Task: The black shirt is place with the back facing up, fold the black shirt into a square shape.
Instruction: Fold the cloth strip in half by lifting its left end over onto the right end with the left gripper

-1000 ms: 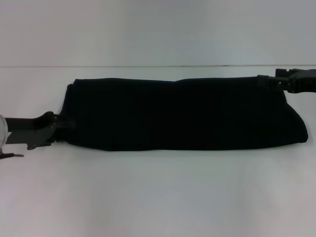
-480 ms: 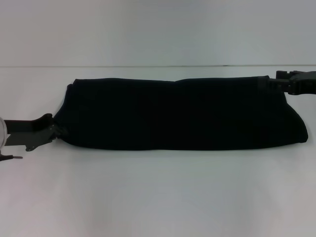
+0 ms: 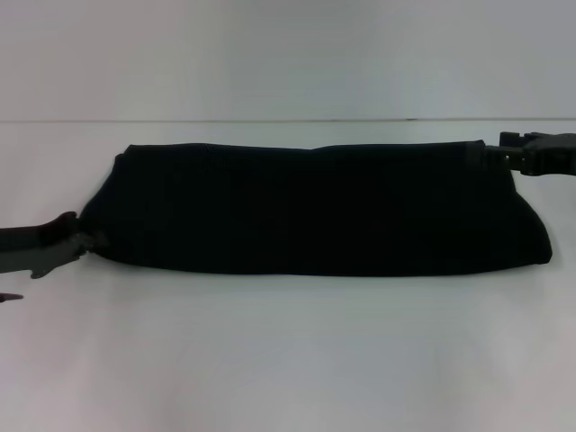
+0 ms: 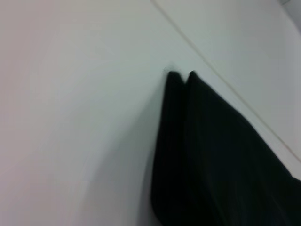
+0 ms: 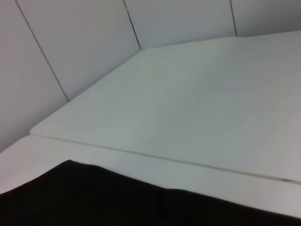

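Two pincers flank the black shirt (image 3: 315,209), which we see lying on the white worktop (image 3: 288,351) as a long, narrow folded band running from left to right, plain black with no lettering showing. Our left pincer (image 3: 85,241) sits low at the shirt's near left corner, touching the cloth; it is clenched on the fabric. Our right pincer (image 3: 504,155) is at the far right corner of the band, its dark tip against the shirt's top edge, and we cannot tell whether it is clenched on the fabric or released. From the left wrist camera we see the black shirt (image 4: 211,160) as two pointed folded corners side by side, resting on the pale worktop (image 4: 70,117). From the right wrist camera we see the shirt (image 5: 94,197) as a dark edge against the worktop (image 5: 188,103), with a seam line in the surface just beyond the cloth.
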Robot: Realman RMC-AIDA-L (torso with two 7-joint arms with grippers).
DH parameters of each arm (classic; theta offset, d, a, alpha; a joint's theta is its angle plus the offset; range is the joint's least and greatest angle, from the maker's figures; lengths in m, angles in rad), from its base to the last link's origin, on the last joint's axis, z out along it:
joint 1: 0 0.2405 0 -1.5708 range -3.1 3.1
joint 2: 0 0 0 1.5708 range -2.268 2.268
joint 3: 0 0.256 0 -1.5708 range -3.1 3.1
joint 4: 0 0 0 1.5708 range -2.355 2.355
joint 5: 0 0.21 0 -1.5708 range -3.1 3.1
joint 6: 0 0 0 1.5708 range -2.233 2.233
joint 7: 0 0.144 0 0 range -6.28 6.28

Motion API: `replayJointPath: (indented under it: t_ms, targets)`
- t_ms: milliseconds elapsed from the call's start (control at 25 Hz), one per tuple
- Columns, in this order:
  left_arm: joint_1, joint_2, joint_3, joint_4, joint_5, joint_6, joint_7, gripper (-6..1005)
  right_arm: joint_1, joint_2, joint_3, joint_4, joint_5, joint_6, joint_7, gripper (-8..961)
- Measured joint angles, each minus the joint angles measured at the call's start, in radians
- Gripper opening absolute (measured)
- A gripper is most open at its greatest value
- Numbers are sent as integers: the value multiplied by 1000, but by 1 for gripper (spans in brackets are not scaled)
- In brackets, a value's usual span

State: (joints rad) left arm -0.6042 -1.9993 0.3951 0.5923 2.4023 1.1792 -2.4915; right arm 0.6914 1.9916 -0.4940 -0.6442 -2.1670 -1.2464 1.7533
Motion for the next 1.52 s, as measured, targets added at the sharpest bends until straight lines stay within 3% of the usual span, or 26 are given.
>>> replayJointPath:
  t_ms: [280,520,640,960,1120,1320,1440,1520]
  targets:
    - [58,3,-34,62,-6,23,147,30,6,17,1,8,71,17,3,833]
    - [144,5,-41,182,6,32,175,34,22,35,-5,12,98,73,25,833]
    - [182,16,-67,242,31,52,175,36,33,45,-2,15,99,97,37,833]
    - [170,48,-139,308,81,180,184,41,48,50,0,20,99,121,40,834]
    - [106,63,-109,277,80,230,184,43,33,46,2,20,99,133,39,834]
    - [-67,66,-44,159,27,301,197,46,1,42,2,17,99,142,14,833]
    - [-189,26,17,90,-29,345,223,48,-28,30,2,8,107,141,9,832]
    - [-268,-25,71,68,-59,346,233,49,-52,16,3,6,125,139,6,832]
